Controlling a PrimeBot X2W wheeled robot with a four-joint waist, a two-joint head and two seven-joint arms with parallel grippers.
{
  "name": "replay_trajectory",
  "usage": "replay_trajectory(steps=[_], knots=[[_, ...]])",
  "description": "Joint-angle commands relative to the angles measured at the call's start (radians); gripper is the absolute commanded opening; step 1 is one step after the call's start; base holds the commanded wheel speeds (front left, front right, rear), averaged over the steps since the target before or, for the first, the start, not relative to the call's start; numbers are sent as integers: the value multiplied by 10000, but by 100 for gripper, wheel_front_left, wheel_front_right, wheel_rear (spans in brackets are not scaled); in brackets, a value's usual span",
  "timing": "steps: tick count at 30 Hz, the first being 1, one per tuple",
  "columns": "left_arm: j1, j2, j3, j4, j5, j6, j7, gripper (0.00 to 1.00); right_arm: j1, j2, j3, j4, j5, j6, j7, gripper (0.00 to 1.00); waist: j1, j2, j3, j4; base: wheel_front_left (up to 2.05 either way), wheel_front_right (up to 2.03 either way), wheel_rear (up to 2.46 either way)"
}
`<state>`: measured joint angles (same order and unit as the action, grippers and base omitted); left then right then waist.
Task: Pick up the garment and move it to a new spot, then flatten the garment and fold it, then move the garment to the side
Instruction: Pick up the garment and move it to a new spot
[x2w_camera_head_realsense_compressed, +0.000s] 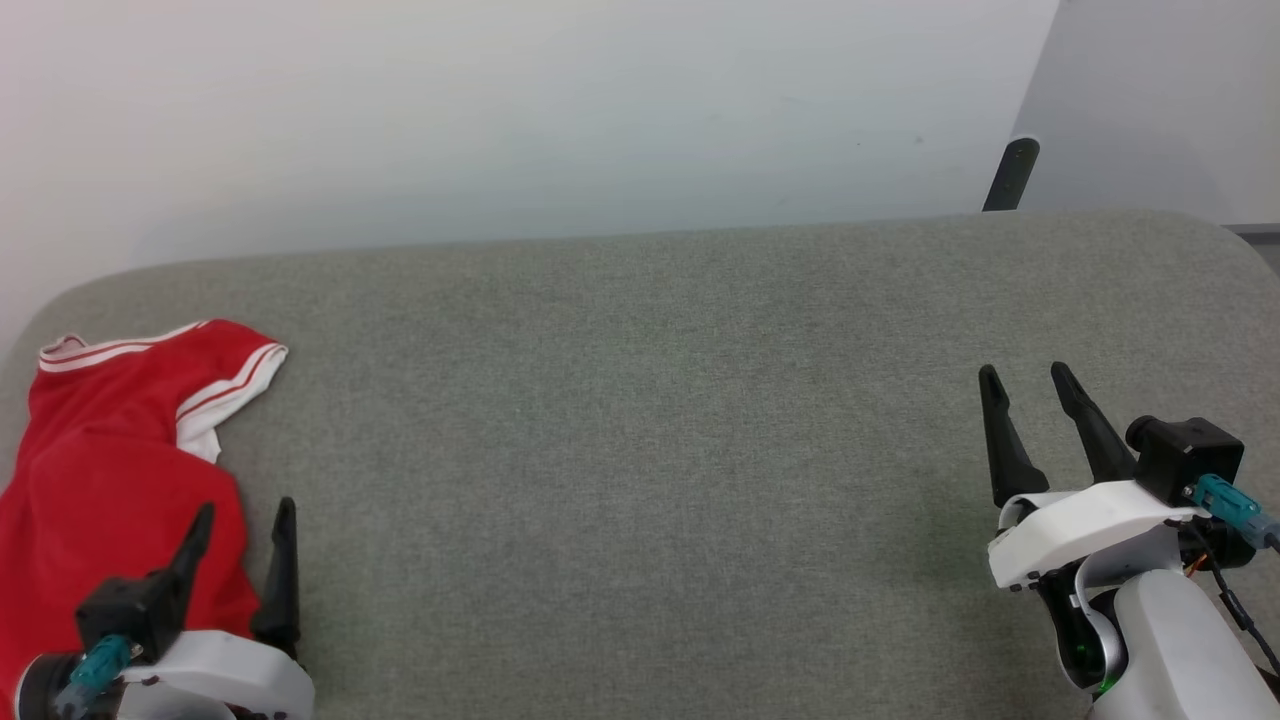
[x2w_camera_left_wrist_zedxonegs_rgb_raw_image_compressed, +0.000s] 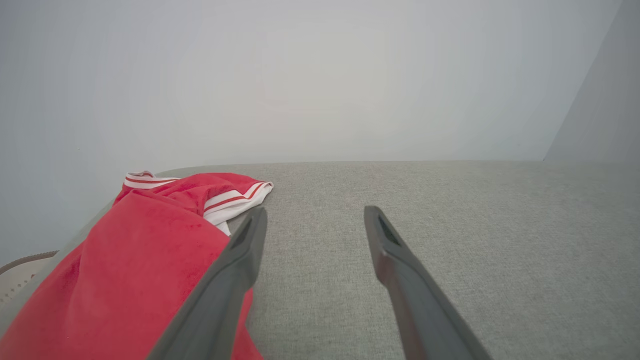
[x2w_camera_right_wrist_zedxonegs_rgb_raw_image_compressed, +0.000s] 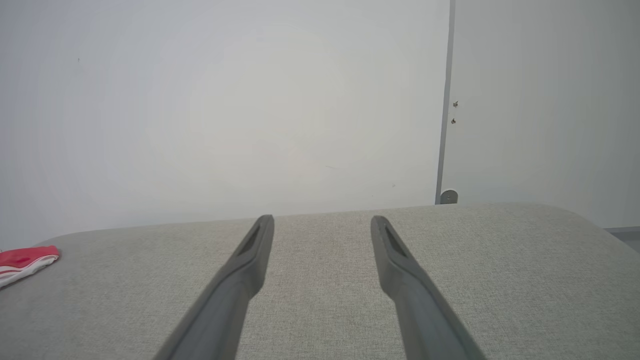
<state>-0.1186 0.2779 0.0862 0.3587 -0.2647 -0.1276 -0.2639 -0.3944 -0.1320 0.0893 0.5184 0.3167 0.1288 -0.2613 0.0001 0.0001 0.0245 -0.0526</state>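
The red garment (x2w_camera_head_realsense_compressed: 110, 470) lies crumpled at the far left end of the grey table (x2w_camera_head_realsense_compressed: 640, 450), its white-and-red striped trim toward the back; its number is hidden. In the left wrist view the garment (x2w_camera_left_wrist_zedxonegs_rgb_raw_image_compressed: 130, 265) lies under and left of my left finger. My left gripper (x2w_camera_head_realsense_compressed: 246, 512) is open, hovering over the garment's right edge with nothing between its fingers. My right gripper (x2w_camera_head_realsense_compressed: 1026, 375) stands open at the far right of the table, far from the cloth. A bit of the garment's trim (x2w_camera_right_wrist_zedxonegs_rgb_raw_image_compressed: 22, 262) shows at the left edge of the right wrist view.
A pale wall (x2w_camera_head_realsense_compressed: 500, 110) runs behind the table. A dark post (x2w_camera_head_realsense_compressed: 1010, 175) stands behind the back right corner. The table's corners are rounded, and the garment hangs near the left edge.
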Motion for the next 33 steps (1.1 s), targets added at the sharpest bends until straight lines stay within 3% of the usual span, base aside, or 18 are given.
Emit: replay_trajectory(steps=[1,8,13,25,33], knots=[[-47,29,-4,12,-82,-36,-4,100,112,14,-35,-37,112,36,-54,100,-1,-1,-13,-1,0,0,0],[-74,19,-81,28,-71,-38,-4,100,194,20,-88,-34,95,36,-54,100,-1,-1,-82,77,0,0,0],[-94,-30,-88,54,-45,7,-4,100,213,14,-21,-51,161,36,-52,100,-1,-1,-128,491,0,0,0],[204,-207,54,120,-58,183,-4,100,295,6,517,83,315,36,-52,100,-1,-1,-389,2799,0,0,0],[641,-417,288,19,-14,414,-2,100,171,162,1469,337,539,36,-52,100,-1,-1,-603,4434,0,0,0]])
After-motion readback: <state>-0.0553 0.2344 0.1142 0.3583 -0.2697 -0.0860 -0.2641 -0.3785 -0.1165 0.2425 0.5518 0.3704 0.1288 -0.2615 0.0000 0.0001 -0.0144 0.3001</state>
